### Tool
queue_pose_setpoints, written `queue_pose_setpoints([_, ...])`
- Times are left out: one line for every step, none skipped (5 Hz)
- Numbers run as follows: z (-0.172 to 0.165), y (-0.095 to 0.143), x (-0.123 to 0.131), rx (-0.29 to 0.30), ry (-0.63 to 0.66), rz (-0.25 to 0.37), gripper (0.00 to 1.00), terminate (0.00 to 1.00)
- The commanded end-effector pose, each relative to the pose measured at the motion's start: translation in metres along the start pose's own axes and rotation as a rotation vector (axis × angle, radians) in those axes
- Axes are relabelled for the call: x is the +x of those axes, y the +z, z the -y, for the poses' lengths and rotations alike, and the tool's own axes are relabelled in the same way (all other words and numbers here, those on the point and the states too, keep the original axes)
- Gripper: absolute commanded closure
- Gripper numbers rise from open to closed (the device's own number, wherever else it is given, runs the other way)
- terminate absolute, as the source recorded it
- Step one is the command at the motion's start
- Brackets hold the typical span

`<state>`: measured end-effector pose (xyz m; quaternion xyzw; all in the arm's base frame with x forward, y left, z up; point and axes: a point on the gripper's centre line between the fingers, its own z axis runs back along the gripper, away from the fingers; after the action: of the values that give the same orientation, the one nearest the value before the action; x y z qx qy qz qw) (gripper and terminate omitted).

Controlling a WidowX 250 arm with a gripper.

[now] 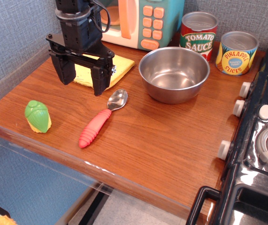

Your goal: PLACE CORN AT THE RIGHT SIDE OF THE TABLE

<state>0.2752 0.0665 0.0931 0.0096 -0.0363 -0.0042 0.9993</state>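
The corn (38, 116), a green-husked cob with a pale yellow base, lies on the brown wood-grain table (162, 136) near the front left corner. My gripper (82, 80) hangs open and empty above the table's left-middle, over the edge of a yellow cloth (117, 66). It is up and to the right of the corn, well apart from it.
A red-handled spoon (100, 123) lies just right of the corn. A steel bowl (174, 73) stands mid-table. Tomato sauce can (198, 33), pineapple can (236, 52) and toy microwave (143, 21) line the back. A black toy stove (260, 140) borders the right side.
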Motion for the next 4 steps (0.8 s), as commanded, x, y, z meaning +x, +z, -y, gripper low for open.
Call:
queue_pose_setpoints([0.000,0.000,0.000,0.000,0.000,0.000,0.00,0.00])
queue_pose_setpoints([-0.023,0.008,-0.014,0.014,0.051,0.015,0.00,0.00])
queue_pose_setpoints([-0.044,0.014,-0.031,0.047,0.077,0.015,0.00,0.00])
queue_pose_setpoints([-0.065,0.014,-0.052,0.098,0.115,-0.004,0.00,0.00])
